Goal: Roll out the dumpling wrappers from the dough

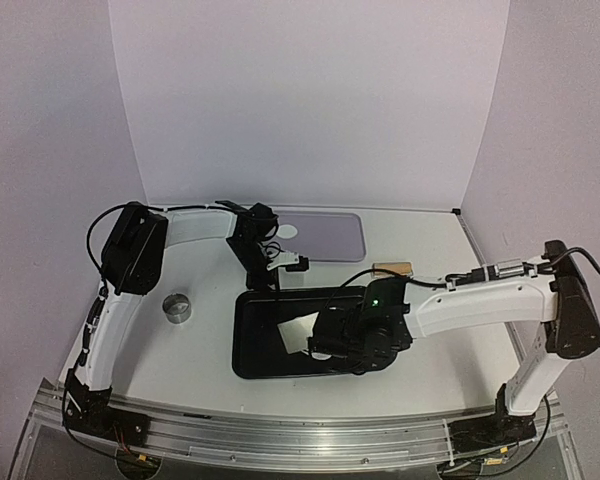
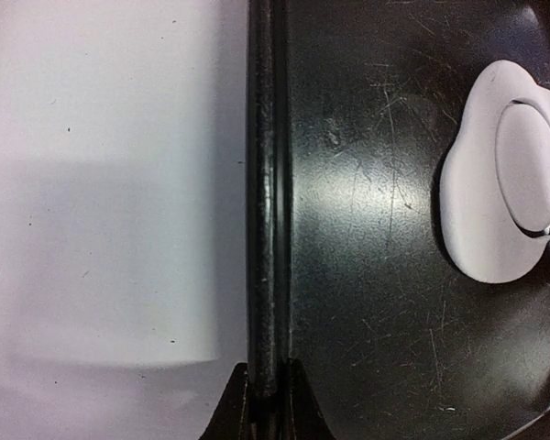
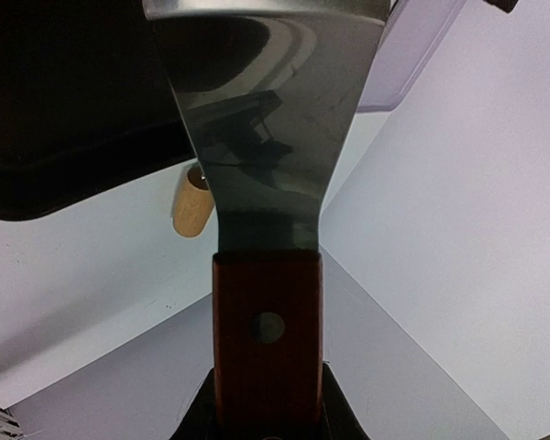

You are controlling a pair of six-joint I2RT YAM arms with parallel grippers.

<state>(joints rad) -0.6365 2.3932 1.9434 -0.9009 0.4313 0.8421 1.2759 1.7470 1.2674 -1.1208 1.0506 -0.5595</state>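
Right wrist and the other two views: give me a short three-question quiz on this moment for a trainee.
1. True or false: the left gripper clamps the rim of the black tray.
2. What does the right gripper hold? A a spoon; B a scraper with a wooden handle; C a brush.
3. Fill in: the dough lies on the ___ tray.
Key: 1 true; 2 B; 3 black.
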